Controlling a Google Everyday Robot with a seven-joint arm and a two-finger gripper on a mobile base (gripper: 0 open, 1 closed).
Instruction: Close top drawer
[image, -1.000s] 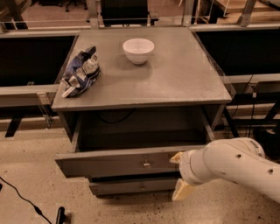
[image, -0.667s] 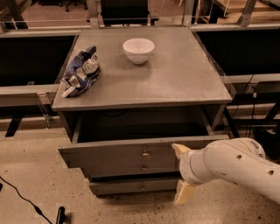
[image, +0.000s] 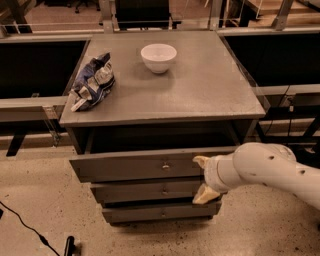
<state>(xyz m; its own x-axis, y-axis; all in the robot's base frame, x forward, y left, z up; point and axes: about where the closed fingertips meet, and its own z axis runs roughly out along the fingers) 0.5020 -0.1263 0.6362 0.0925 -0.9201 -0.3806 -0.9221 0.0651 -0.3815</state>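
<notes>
The top drawer (image: 135, 168) is a wide grey drawer with a small round knob (image: 165, 166) in its front panel. It stands partly open, sticking out a little from the grey cabinet (image: 165, 75). My gripper (image: 202, 181) is open, with cream fingertips (image: 201, 161) spread one above the other. It presses against the right part of the drawer front. The white arm reaches in from the right.
A white bowl (image: 158, 57) and a crumpled blue chip bag (image: 92, 82) lie on the cabinet top. Two slimmer drawer fronts (image: 150, 191) sit below the top drawer. A black cable (image: 25, 227) runs over the floor at the left.
The top drawer has slid further into the cabinet, pushed by my gripper. The gripper has moved forward with the drawer front.
</notes>
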